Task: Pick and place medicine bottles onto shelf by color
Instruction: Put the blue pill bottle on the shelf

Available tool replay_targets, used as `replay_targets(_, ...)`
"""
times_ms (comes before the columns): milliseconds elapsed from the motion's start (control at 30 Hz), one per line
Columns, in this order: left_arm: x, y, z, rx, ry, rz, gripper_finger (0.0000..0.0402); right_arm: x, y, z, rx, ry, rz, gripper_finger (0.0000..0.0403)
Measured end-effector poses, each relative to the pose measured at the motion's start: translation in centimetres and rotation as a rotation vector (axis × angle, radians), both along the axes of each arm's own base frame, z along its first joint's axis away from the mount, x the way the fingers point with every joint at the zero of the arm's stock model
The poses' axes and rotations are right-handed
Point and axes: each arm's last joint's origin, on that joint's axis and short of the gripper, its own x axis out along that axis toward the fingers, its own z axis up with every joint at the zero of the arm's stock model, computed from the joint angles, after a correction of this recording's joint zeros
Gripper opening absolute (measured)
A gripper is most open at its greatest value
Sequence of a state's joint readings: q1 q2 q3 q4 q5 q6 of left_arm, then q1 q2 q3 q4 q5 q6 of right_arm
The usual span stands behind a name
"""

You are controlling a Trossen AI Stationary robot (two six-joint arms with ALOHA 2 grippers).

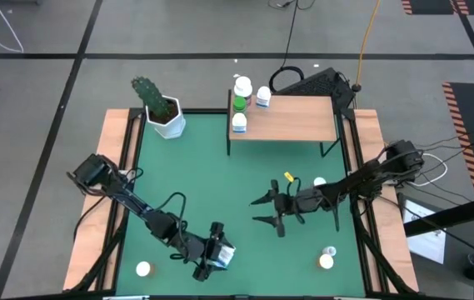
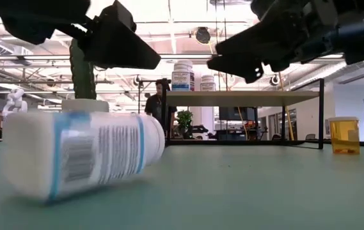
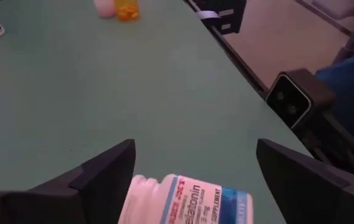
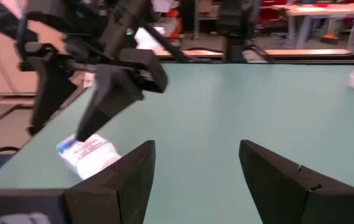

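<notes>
White bottle with blue-banded label (image 1: pixel 222 253) lying on its side on the green mat (image 1: pixel 212 179) at the near edge, left of centre; seen large in the low view (image 2: pixel 82 153), cap end toward the left gripper in the left wrist view (image 3: pixel 186 200). Left gripper (image 1: pixel 207 254) right at that bottle, fingers (image 3: pixel 105 174) spread wide to either side of it, not closed on it, hovering just above in the low view (image 2: pixel 114 38). Also visible from the right wrist view as the white bottle (image 4: pixel 89 154) beneath the other arm's fingers.

Right gripper (image 1: pixel 263 210) over mid-mat, well apart from the lying bottle, fingers (image 4: pixel 130 180) splayed open and empty.

Further out: orange bottle (image 1: pixel 288 177) and a white one (image 1: pixel 319 182) just behind the right arm, both standing in the low view (image 2: pixel 344 135). One white-capped bottle (image 1: pixel 326 258) at the near right, another (image 1: pixel 142 268) at the near left corner.

Shelf (image 1: pixel 296 119) at the far side of the mat, four bottles clustered on its left end: white-capped (image 1: pixel 242 85), green (image 1: pixel 239 103), blue-labelled (image 1: pixel 263 98), and another white and blue one (image 1: pixel 239 123) at the front edge.

Cactus in white pot (image 1: pixel 163 110) at the far left corner of the mat
</notes>
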State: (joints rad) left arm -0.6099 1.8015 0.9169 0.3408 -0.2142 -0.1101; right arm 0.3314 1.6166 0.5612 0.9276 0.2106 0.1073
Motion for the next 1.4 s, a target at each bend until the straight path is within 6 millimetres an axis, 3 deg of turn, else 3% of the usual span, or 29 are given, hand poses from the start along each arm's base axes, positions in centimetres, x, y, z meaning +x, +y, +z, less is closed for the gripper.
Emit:
replay_targets(233,-0.7,-0.8,0.0,-0.003,0.006,0.011,0.0344,2.4,1.5,0.1,-0.002,0.026,0.073,0.0228)
replay_targets(467,-1.6,-0.1,0.1,-0.167,0.176,0.236,0.0344,4.4,3.1,-1.1,0.032,0.099,0.083,0.0239)
replay_targets(600,-1.4,0.0,-0.4,-0.296,0.243,0.349,0.0344,4.8,3.4,-1.9,0.055,0.123,0.076,0.024)
replay_targets(767,-1.5,-0.4,-1.7,-0.336,0.295,0.387,0.0345,4.9,3.2,-2.0,0.114,0.133,0.051,0.024)
replay_targets(1033,-1.4,-0.3,-1.8,-0.394,0.325,0.448,0.0346,4.8,3.3,-2.0,0.131,0.135,0.023,0.024)
replay_targets(1167,-0.8,-0.5,-2.3,-0.364,0.386,0.501,0.0351,4.8,3.3,-2.0,0.131,0.135,0.022,0.024)
replay_targets(1400,2.0,-1.7,-3.5,-0.303,0.485,0.487,0.0352,4.6,3.3,-2.4,0.141,0.184,0.01,0.024)
